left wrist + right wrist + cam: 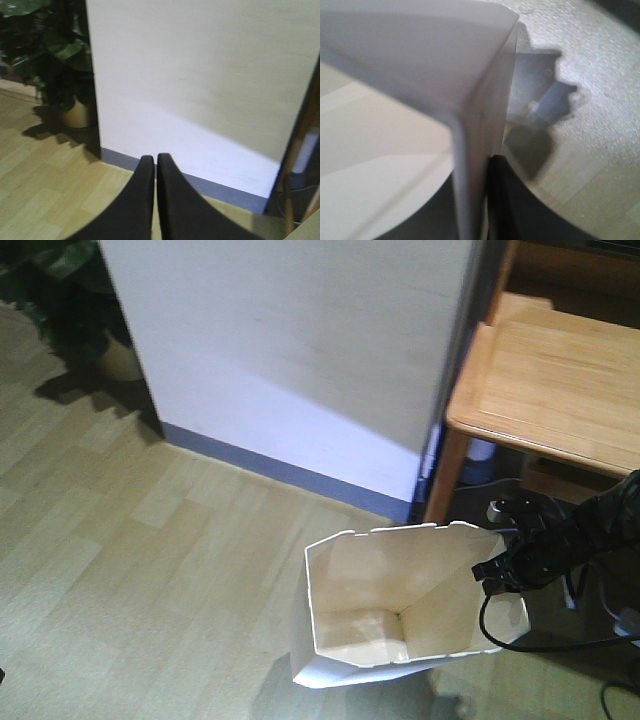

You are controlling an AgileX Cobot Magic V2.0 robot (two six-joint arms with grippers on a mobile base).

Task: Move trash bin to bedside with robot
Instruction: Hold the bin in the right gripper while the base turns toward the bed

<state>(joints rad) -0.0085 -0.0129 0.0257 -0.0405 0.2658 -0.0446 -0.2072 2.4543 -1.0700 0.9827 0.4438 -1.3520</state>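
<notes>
The white trash bin (pixel 370 590) is held low in the middle of the front view above the wood-plank floor (pixel 130 570), its mouth tipped toward the camera. It is just in front of a white wall panel (pixel 300 360) with a grey-blue skirting (pixel 290 472), and beside the leg of a wooden desk (pixel 560 380) whose far side runs out of frame. The right gripper (pixel 497 570) is clamped over the bin's right rim. The right wrist view, badly blurred, shows the thin wall pinched between its 2 black fingers (pixel 520 215). A black cable (pixel 540 647) loops below that arm. The left gripper (pixel 155 161) has its 2 fingers pressed together with nothing between them. It points at the wall panel, with a potted plant (pixel 60 60) off to its left, half lost in shadow.
</notes>
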